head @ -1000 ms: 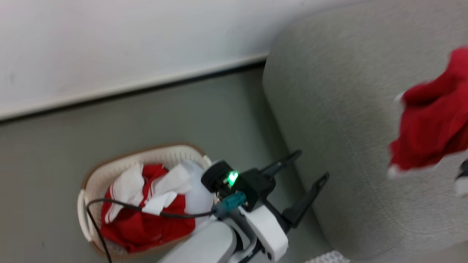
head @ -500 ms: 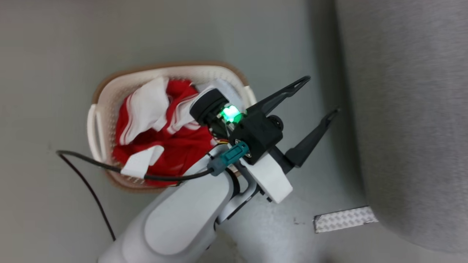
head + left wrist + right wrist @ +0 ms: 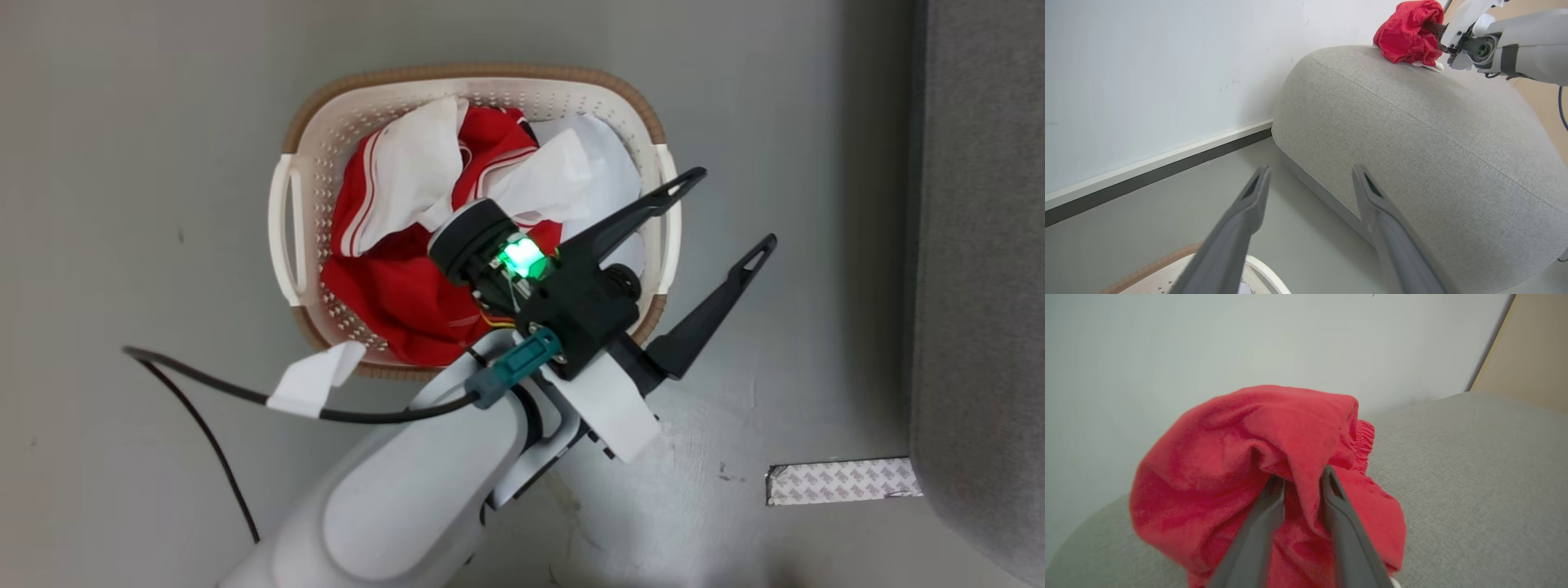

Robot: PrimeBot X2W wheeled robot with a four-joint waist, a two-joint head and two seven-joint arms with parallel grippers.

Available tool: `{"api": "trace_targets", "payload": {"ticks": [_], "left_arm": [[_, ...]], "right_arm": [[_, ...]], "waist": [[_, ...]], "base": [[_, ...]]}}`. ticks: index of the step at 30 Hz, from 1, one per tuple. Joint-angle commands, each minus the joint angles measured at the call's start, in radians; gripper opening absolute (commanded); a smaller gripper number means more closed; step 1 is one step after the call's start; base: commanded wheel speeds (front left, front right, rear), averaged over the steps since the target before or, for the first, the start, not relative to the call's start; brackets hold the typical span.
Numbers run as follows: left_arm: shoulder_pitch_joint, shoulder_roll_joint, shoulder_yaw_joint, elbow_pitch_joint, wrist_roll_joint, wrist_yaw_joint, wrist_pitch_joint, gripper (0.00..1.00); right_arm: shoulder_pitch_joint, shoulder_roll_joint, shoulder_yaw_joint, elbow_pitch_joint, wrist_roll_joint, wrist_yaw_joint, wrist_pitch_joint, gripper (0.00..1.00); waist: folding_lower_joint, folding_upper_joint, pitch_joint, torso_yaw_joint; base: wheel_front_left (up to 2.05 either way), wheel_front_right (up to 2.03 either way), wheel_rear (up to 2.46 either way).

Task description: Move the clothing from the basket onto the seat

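Note:
The cream basket [image 3: 473, 75] with its brown rim stands on the floor, holding red clothing [image 3: 400, 286] with white striped panels and a plain white sheet [image 3: 604, 175]. My left gripper [image 3: 731, 208] hovers open over the basket's right rim, nothing between its fingers [image 3: 1257, 192]. The grey seat [image 3: 980, 245] runs down the right edge. In the left wrist view, my right gripper [image 3: 1433, 27] is letting go of a bunched red garment [image 3: 1404, 32] on top of the seat [image 3: 1412, 134]. The right wrist view shows that gripper [image 3: 1302, 479] opening around a fold of the garment [image 3: 1229, 465].
A strip of silver-patterned tape [image 3: 841, 482] lies on the floor by the seat's corner. A black cable [image 3: 204, 384] with a white tag [image 3: 314, 384] hangs from my left arm. A white wall with a dark baseboard [image 3: 1155, 167] runs behind the seat.
The head camera has swung down and left: the basket now sits centred, and the red garment on the seat has left that view. The left gripper stays open.

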Motion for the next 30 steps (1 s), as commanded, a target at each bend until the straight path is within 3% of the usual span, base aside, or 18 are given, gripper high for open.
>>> {"api": "trace_targets", "payload": {"ticks": [1,4,10,15,22,30], "left_arm": [[0.009,0.009,0.002,-0.006,-0.002,0.001,0.002,1.0],[0.022,0.02,0.014,-0.003,-0.011,0.013,0.001,1.0],[0.056,0.043,0.017,0.018,-0.038,0.009,-0.018,1.0],[0.115,0.055,0.041,0.04,-0.078,0.018,-0.067,1.0],[0.222,0.085,0.101,0.095,-0.153,0.038,-0.142,1.0],[0.4,0.107,0.179,0.137,-0.217,0.081,-0.191,1.0]], "right_arm": [[0.018,0.002,-0.001,-0.004,-0.015,-0.002,-0.003,1.0],[0.037,0.05,0.031,-0.036,-0.051,-0.002,-0.003,1.0],[0.163,0.076,0.138,-0.131,-0.062,-0.002,-0.002,1.0],[0.345,0.108,0.205,-0.339,-0.003,-0.002,-0.001,1.0],[0.666,0.191,0.277,-0.706,-0.013,-0.003,-0.001,1.0],[0.956,0.322,0.367,-0.914,-0.052,-0.003,-0.001,1.0]], "waist": [[-0.0003,0.0,-0.009,-0.008],[-0.0003,0.0,-0.035,-0.026],[-0.0003,0.0,-0.138,-0.056],[-0.0003,0.0,-0.256,-0.064],[-0.0003,0.0,-0.417,-0.044],[-0.0003,0.0,-0.602,0.007]], "base": [[0.0,0.0,0.0],[0.0,0.0,0.0],[0.0,0.0,0.0],[0.0,0.0,0.0],[0.0,0.0,0.0],[0.0,0.0,0.0]]}}
